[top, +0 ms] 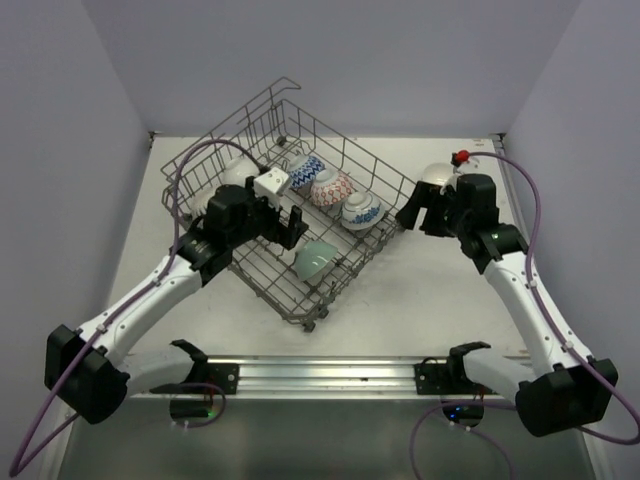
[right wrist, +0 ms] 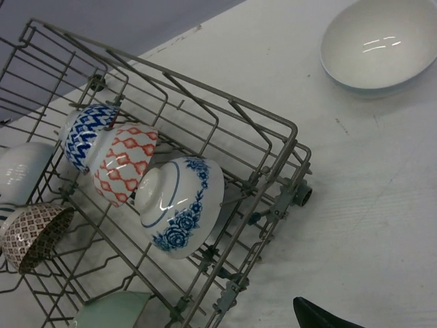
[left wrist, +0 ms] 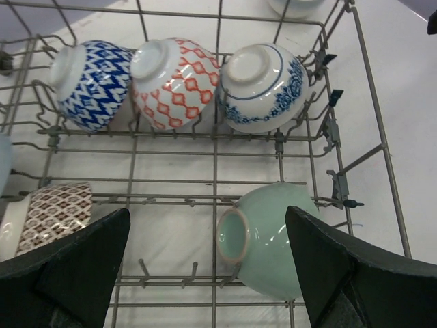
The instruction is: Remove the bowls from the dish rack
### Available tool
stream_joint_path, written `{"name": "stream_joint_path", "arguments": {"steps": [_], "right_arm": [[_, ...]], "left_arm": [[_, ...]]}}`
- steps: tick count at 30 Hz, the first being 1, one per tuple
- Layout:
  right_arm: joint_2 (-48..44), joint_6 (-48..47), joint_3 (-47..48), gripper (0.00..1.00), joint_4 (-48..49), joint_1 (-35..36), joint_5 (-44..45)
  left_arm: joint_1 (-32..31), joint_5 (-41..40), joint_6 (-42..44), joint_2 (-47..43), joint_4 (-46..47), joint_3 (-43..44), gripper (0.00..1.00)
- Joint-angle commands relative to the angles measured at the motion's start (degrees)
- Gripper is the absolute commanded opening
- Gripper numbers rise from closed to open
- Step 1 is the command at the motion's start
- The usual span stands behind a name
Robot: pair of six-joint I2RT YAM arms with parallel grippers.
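**Glazed bowls: light, slick, easy to chip**

The left tool point(left wrist: 208, 229) hangs over the dish rack point(left wrist: 362, 123) with its jaws spread wide and empty; the mint bowl point(left wrist: 270, 239) lies on its side between them at lower centre, foot ring showing. It looks light, rigid and slippery, so pinching one wall at the rim seems safer than squeezing the round belly. Three patterned bowls point(left wrist: 174, 82) lean in a row along the top. In the right wrist view a white bowl point(right wrist: 379, 41) sits on the counter point(right wrist: 382, 191), upper right; the right tool point(top: 420, 215) is near it, its jaws parted.

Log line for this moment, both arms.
left gripper: open, over mint bowl in dish rack | right gripper: open, near white bowl on table | patterned bowls: in rack
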Motion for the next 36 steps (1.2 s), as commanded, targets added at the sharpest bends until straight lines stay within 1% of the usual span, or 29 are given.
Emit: {"name": "stream_joint_path", "arguments": {"steps": [1,4,7,10,13,20,27,36], "right_arm": [[-4.68,-4.01,-2.3,0.82,2.18,0.18,-3.24],[-5.82,-4.89,-4.77,0.84,2.27,0.18,-3.33],[-6.88,-4.19,-7.31,0.86,3.32,0.18,-4.11],[-7.06,-4.01,-7.67,0.88,3.77,0.18,-5.17],[-7.67,-4.01,-7.85,0.88,3.41,0.18,-4.73],[-10.75,-3.66,-9.34,0.91,3.94,0.18,-4.47],[-10.4,-3.22,-9.96,0.91,4.65,0.18,-5.26],[-10.57,-2.87,-10.66,0.91,5.17,0.27,-5.09]], "left_arm": [[-1.08,7.97,1.49,4.88,-1.85,3.89,1.0],[-3.01,7.81,2.19,7.26,-4.4,5.12,1.0],[-6.25,4.65,2.81,9.19,-6.95,6.17,1.0],[-8.1,4.3,2.81,11.22,-8.1,6.79,1.0],[-10.21,1.23,2.54,12.71,-7.92,6.7,1.0],[-11.27,-5.81,2.54,15.88,-10.21,8.54,1.0],[-11.89,-3.62,0.79,17.9,-10.21,8.81,1.0],[-12.86,-0.45,-1.15,17.72,-9.06,8.37,1.0]]}}
